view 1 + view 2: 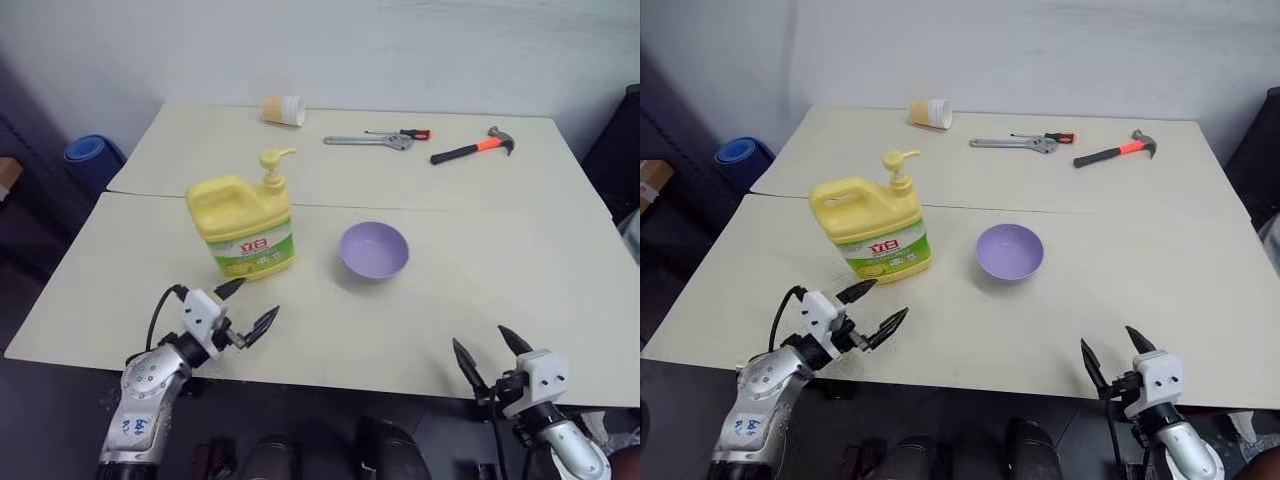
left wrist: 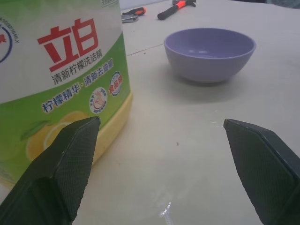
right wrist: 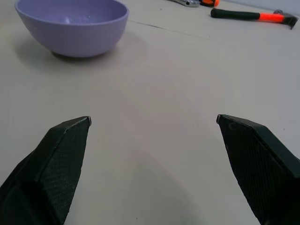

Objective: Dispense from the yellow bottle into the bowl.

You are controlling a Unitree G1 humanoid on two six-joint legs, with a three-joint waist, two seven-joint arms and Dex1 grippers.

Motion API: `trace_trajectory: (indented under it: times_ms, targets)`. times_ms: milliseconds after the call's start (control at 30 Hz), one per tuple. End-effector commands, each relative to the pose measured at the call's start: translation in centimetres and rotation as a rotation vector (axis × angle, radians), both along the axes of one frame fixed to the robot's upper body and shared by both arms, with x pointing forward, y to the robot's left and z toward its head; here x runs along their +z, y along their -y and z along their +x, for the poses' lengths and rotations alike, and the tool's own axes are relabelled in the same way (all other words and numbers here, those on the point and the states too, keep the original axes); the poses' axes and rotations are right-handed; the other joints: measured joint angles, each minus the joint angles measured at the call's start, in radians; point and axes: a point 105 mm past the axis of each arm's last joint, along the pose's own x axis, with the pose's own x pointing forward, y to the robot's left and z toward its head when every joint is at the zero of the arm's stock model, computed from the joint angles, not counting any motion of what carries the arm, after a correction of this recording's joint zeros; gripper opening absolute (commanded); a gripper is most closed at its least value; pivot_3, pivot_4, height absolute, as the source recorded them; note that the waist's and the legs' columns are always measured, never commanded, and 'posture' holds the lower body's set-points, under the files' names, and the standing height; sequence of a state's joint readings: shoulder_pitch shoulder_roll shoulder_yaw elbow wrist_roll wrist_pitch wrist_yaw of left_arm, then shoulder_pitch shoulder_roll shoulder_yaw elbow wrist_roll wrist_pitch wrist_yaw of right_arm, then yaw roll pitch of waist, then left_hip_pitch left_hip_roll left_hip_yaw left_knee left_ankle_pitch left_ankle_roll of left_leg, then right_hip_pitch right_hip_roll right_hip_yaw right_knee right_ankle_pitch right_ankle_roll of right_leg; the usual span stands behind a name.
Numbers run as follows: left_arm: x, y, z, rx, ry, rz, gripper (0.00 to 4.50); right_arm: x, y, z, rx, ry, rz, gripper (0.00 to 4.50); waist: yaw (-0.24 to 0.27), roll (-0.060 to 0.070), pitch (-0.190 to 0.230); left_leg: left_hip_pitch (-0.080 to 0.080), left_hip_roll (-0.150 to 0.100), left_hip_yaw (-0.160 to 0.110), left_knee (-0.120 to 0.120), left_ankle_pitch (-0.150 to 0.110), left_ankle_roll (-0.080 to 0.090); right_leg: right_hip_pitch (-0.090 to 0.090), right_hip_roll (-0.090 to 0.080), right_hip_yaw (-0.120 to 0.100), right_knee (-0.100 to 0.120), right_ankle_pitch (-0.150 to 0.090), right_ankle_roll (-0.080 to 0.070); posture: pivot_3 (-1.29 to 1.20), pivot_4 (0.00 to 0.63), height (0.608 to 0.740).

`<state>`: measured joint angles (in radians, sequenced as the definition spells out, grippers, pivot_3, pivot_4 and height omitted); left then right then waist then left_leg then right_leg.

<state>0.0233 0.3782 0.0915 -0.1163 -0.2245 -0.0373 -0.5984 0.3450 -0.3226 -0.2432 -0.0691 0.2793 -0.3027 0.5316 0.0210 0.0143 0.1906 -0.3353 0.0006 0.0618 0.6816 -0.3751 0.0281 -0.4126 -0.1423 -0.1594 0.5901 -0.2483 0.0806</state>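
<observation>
Both grippers, left gripper [image 1: 246,306] and right gripper [image 1: 485,352], are spread wide w/ nothing held, so steady the yellow bottle [image 1: 243,225], standing just left of the bowl [image 1: 374,249], by its handle — prob heavy, slick plastic — and press the pump; the bowl's light and may skid.

Even, soft overhead light; faint shadows; wrist views slightly blurred.

The left wrist view cuts off the yellow bottle [image 2: 61,84] above its label.

Cream table [image 1: 520,260]; white wall [image 1: 400,50]
</observation>
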Motion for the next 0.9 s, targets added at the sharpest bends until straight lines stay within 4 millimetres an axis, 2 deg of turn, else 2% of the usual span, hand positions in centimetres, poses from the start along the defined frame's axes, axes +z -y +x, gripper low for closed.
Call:
trace_trajectory:
  times_ms: [33,67,167,267,333,433,533,700,900]
  targets:
    - [0.4,-0.1,-0.4,-0.017,0.024,0.040,4.48,1.4,-0.2,0.3,0.046,0.051,-0.025,4.50,0.001,0.000,0.000,0.000,0.000,0.000,0.000,0.000,0.000,0.000,0.000,0.000,0.000,0.000,0.000,0.00,0.150,0.740]
    - [0.5,-0.1,-0.5,-0.024,0.027,0.040,4.48,1.4,-0.3,0.5,0.062,0.049,-0.025,4.50,0.002,0.000,0.000,0.000,0.000,0.000,0.000,0.000,0.000,0.000,0.000,0.000,0.000,0.000,0.000,0.00,0.150,0.740]
    - [2.2,-0.5,-1.6,-0.099,-0.014,-0.025,4.48,3.9,-2.4,2.2,0.239,0.068,-0.001,4.50,-0.003,-0.001,0.001,0.000,0.000,0.000,0.001,-0.001,0.002,0.000,0.000,0.000,-0.001,0.000,0.000,0.00,0.150,0.740]
    - [3.7,-0.9,-2.9,-0.191,-0.060,-0.097,4.48,5.5,-4.2,3.3,0.370,0.058,-0.023,4.50,-0.001,-0.001,0.001,0.000,0.001,0.001,0.001,-0.001,0.002,0.000,-0.001,0.001,-0.001,0.000,0.000,0.00,0.150,0.740]
    - [5.0,-1.2,-4.2,-0.284,-0.116,-0.141,4.48,6.4,-5.7,4.8,0.462,0.016,-0.057,4.50,-0.005,-0.002,0.001,0.000,0.002,0.000,0.001,-0.001,0.001,0.000,0.000,0.001,0.000,0.000,-0.001,0.00,0.150,0.740]
    - [6.1,-1.3,-4.7,-0.356,-0.162,-0.137,4.48,7.3,-7.7,7.4,0.552,-0.038,-0.099,4.50,-0.004,-0.001,0.002,0.000,0.002,0.000,0.001,-0.001,0.001,-0.001,0.000,0.000,0.000,0.000,-0.002,0.00,0.150,0.740]
    - [7.0,-1.2,-4.2,-0.384,-0.144,-0.116,4.48,7.5,-10.3,10.6,0.635,-0.101,-0.175,4.50,-0.006,0.000,0.002,0.000,0.002,0.000,0.002,0.000,0.000,-0.001,0.000,0.000,0.000,0.000,-0.003,0.00,0.150,0.740]
    - [7.6,0.2,-4.1,-0.429,-0.112,-0.123,4.48,6.8,-14.2,13.6,0.684,-0.204,-0.231,4.50,-0.004,-0.001,0.002,-0.003,0.003,0.000,0.001,0.001,-0.002,-0.001,0.010,-0.001,0.001,0.000,-0.003,0.00,0.150,0.740]
    - [8.2,0.8,-4.7,-0.459,-0.103,-0.131,4.48,6.2,-16.9,14.9,0.700,-0.254,-0.274,4.50,-0.011,-0.001,0.002,-0.010,0.002,0.000,0.002,0.001,-0.001,-0.005,0.011,-0.002,-0.002,0.001,-0.001,0.00,0.150,0.740]
